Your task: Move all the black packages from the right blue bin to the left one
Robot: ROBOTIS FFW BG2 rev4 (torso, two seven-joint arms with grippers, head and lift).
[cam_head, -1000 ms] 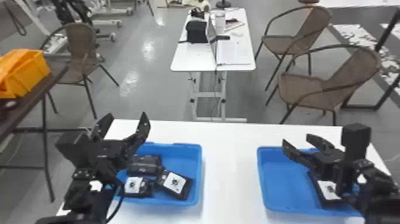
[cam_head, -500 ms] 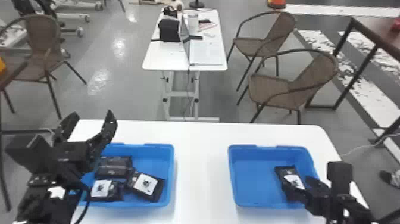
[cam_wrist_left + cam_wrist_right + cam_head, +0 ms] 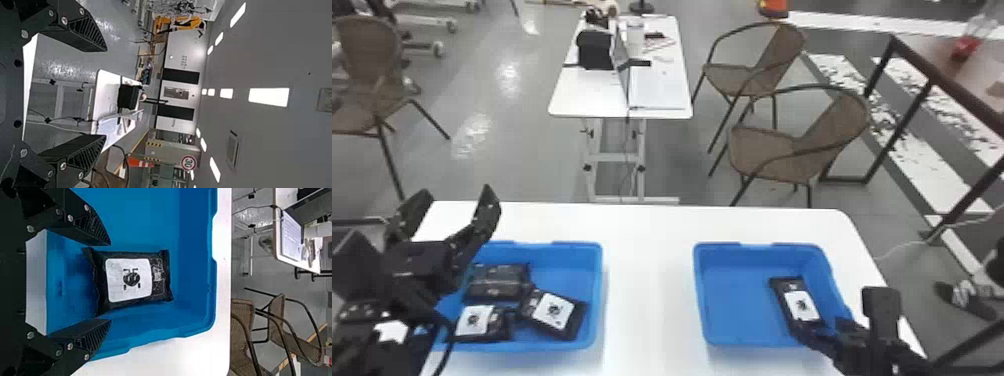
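Round sign (image 3: 188, 162) with red rim: dark number 30 on white, turned sideways in left wrist view, in room behind. Yellow-black warning stripes (image 3: 154, 144) near it, on pale panel (image 3: 172, 152). Right blue bin (image 3: 732, 295): black package (image 3: 102, 301) bears white label (image 3: 117, 280), round black emblem, small dark marks around emblem; finer print beside label too small to read. Left blue bin (image 3: 567, 272): front-left package (image 3: 501, 325), front-right package (image 3: 576, 320), each with white label, dark emblem, details too small to tell.
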